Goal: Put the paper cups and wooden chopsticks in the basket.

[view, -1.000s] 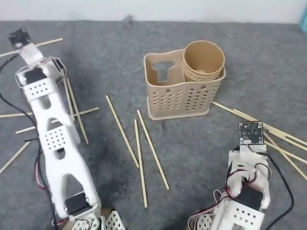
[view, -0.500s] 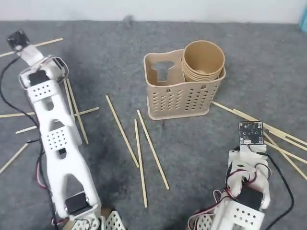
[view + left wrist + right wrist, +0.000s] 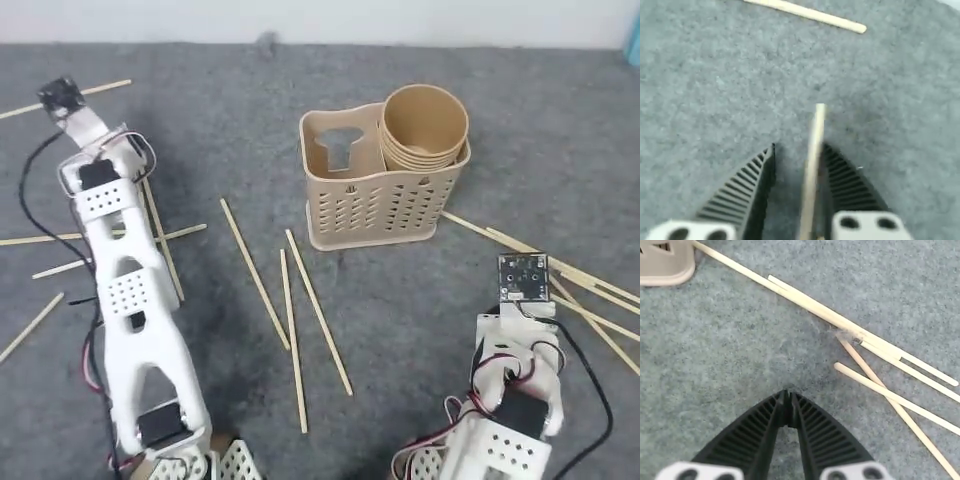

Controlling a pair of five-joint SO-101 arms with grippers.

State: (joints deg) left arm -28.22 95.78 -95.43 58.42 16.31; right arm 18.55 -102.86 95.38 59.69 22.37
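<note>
**Left end effector straddling a pale wooden chopstick on the grey felt surface**

Its jaws stand apart, with the stick between them and close against one jaw, not yet pinched. The right end effector hangs with jaws together and empty, near the loose wooden chopsticks. The stacked brown paper cups sit in one compartment of the beige perforated plastic basket. The stick looks light, stiff and smooth, so it will likely roll or pivot if caught near a tip. A firm hold around mid-length, square across the shaft, should serve best.
</note>
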